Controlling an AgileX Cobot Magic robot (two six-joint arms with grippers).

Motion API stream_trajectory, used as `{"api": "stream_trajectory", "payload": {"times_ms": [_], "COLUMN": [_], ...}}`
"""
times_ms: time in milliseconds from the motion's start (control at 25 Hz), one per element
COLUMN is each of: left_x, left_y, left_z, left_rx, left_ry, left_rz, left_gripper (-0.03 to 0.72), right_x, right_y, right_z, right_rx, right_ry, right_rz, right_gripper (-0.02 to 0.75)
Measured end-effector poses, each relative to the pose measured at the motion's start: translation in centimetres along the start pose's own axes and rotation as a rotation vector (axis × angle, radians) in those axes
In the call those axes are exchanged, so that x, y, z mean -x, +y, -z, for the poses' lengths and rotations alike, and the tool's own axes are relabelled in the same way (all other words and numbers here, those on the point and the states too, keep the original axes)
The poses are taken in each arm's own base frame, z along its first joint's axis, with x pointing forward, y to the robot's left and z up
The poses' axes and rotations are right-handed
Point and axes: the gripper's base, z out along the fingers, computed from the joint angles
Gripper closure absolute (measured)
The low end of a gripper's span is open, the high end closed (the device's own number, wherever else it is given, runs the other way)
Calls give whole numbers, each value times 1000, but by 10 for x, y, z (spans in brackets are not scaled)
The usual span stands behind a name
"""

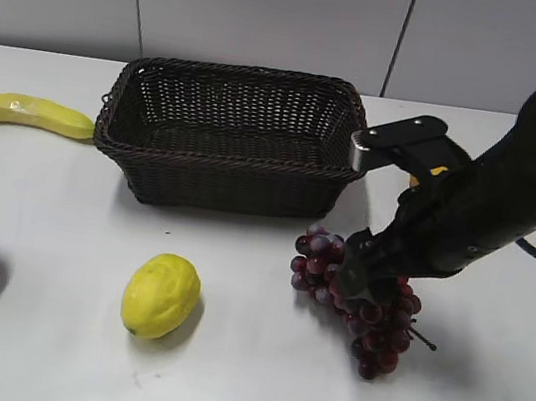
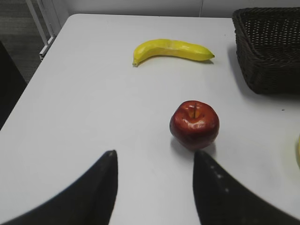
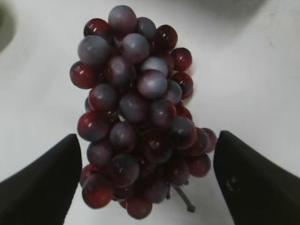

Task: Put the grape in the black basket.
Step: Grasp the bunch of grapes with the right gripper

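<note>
Your right gripper [image 1: 368, 288] straddles the grape [image 1: 358, 310] with jaws wide, not yet closed, so both fingers can clamp it; the grape lies just beside the basket's [image 1: 230, 150] front right corner.

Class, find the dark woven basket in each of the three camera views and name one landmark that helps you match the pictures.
Exterior view: the rectangular dark brown-black woven wicker basket sits upper centre on the table.
Left wrist view: only its corner shows, top right.
Right wrist view: not in it.
Shared landmark: the curved yellow banana lying beside the basket.
</note>
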Motion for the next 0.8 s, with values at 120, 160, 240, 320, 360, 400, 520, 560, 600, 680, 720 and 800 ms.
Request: {"api": "stream_trajectory", "payload": {"times_ms": [120, 160, 240, 320, 360, 400, 520, 560, 600, 680, 720, 800], "left_x": [0, 0, 0, 0, 0, 0, 0, 0, 0, 0, 0, 0], "left_y": [0, 0, 0, 0, 0, 0, 0, 0, 0, 0, 0, 0], "left_z": [0, 0, 0, 0, 0, 0, 0, 0, 0, 0, 0, 0], "left_rx": [0, 0, 0, 0, 0, 0, 0, 0, 0, 0, 0, 0], "left_ry": [0, 0, 0, 0, 0, 0, 0, 0, 0, 0, 0, 0], "left_rz": [0, 0, 0, 0, 0, 0, 0, 0, 0, 0, 0, 0], "left_gripper": [199, 199, 199, 199, 199, 199, 199, 199, 199, 199, 199, 199], "right_x": [1, 1, 2, -1, -3, -5, -9, -9, -9, -8, -7, -7], "right_y": [-1, -2, -4, -6, -7, -7, -8, -8, -8, -8, -8, -7], "right_z": [-22, -30, -43, -56, -62, -66, -74, -74, -74, -72, -70, -66], "right_rx": [-4, -7, -15, -20, -20, -21, -21, -21, -20, -19, -18, -15], "right_ry": [30, 36, 38, 62, 78, 91, 117, 117, 117, 118, 115, 114], "right_rz": [2, 0, -3, -6, -8, -9, -11, -11, -10, -8, -7, -6], "right_gripper": [69, 69, 69, 70, 71, 77, 133, 174, 220, 351, 379, 387]}}
